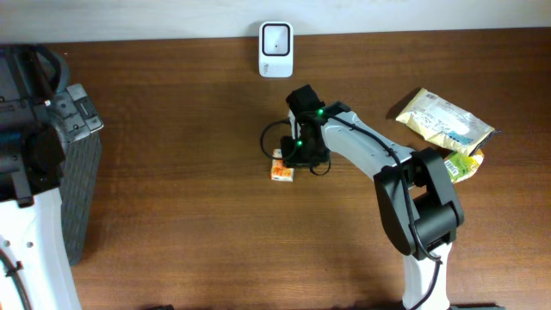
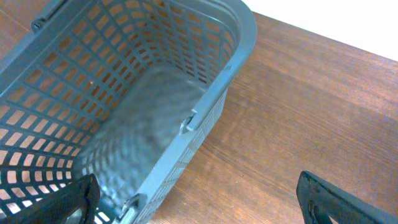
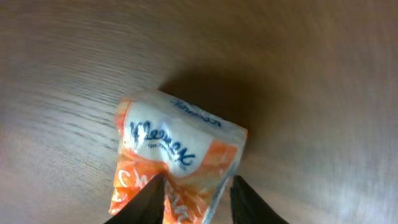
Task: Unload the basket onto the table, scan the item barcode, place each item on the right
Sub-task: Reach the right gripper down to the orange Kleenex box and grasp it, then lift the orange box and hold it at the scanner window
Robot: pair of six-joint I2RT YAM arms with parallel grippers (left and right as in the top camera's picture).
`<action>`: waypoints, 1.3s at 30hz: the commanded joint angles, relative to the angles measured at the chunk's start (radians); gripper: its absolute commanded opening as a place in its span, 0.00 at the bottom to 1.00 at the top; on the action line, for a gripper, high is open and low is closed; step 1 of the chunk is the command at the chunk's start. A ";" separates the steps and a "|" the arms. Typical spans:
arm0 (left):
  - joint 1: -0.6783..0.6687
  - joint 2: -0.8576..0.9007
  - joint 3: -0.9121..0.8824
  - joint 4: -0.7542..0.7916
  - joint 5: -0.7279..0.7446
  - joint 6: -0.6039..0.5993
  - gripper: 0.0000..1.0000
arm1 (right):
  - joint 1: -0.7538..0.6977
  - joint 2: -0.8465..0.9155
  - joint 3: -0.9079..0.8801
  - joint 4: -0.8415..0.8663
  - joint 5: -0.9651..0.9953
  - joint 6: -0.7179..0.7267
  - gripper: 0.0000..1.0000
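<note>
Two black fingers (image 3: 149, 200) of the right hand (image 3: 199, 184) pinch the orange end of the Kleenex tissue pack (image 3: 177, 152), in the middle of the brown bench (image 1: 189, 215). Left hand (image 2: 199, 202) is wide open, holding nothing, over the gray basket (image 2: 211, 106).

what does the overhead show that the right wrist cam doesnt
Only overhead: the scanner at the table's far edge, the basket on the left and two snack bags on the right.
Only right wrist: the Kleenex logo on the tissue pack, and the right pincer clamped on the pack's lower end.
Both: the orange-and-white pack and the wooden table.
</note>
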 commanded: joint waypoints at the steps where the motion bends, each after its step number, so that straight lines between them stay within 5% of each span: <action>1: 0.004 -0.004 0.006 0.000 -0.010 0.002 0.99 | 0.013 0.000 0.003 0.079 -0.021 -0.309 0.39; 7: 0.004 -0.004 0.006 0.000 -0.010 0.002 0.99 | 0.002 0.001 0.003 0.072 -0.023 -0.097 0.38; 13: 0.004 -0.004 0.006 0.000 -0.010 0.002 0.99 | -0.035 0.026 -0.007 0.023 -0.111 -0.110 0.31; 15: 0.004 -0.004 0.006 0.000 -0.010 0.002 0.99 | -0.033 0.026 -0.007 0.010 -0.112 -0.108 0.18; 22: 0.005 -0.004 0.006 0.000 -0.010 0.002 0.99 | -0.032 0.028 -0.059 0.020 -0.099 -0.108 0.17; 23: 0.004 -0.004 0.006 0.000 -0.010 0.002 0.99 | -0.032 0.028 -0.059 0.019 -0.101 -0.107 0.05; 25: 0.004 -0.004 0.006 0.000 -0.010 0.002 0.99 | -0.038 0.023 -0.058 0.012 -0.127 -0.079 0.04; 28: 0.004 -0.004 0.006 0.000 -0.010 0.002 0.99 | -0.087 -0.029 -0.017 -0.037 -0.331 -0.105 0.04; 33: 0.004 -0.004 0.006 0.000 -0.010 0.002 0.99 | -0.296 -0.128 0.023 -0.046 -1.002 -0.209 0.04; 39: 0.005 -0.004 0.006 0.000 -0.010 0.002 0.99 | -0.355 -0.128 0.023 0.150 -1.267 -0.097 0.04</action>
